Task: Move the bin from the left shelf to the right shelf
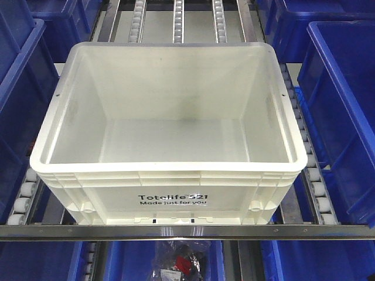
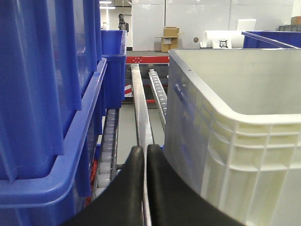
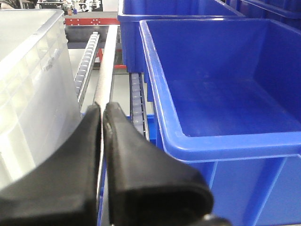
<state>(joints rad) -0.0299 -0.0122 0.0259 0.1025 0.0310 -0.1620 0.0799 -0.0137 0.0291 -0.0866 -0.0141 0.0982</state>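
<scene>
The bin (image 1: pixel 170 196) is a large white empty tote with black "Totelife 521" print on its near side. It rests on the roller shelf, centred in the front view. Neither gripper shows in that view. In the left wrist view my left gripper (image 2: pixel 145 148) is shut with nothing between its black fingers, out in front of the shelf, pointing toward the gap at the bin's (image 2: pixel 235 141) left. In the right wrist view my right gripper (image 3: pixel 102 106) is also shut and empty, out in front of the shelf, pointing toward the gap at the bin's (image 3: pixel 28 94) right. Neither gripper touches the wall.
Dark blue bins flank the white one on the left (image 1: pixel 17 88) and right (image 1: pixel 345 105), leaving narrow gaps. Roller tracks (image 1: pixel 179 23) run back behind it. A metal rail (image 1: pixel 187 231) crosses the shelf front. A bag of small parts (image 1: pixel 181 263) lies on the level below.
</scene>
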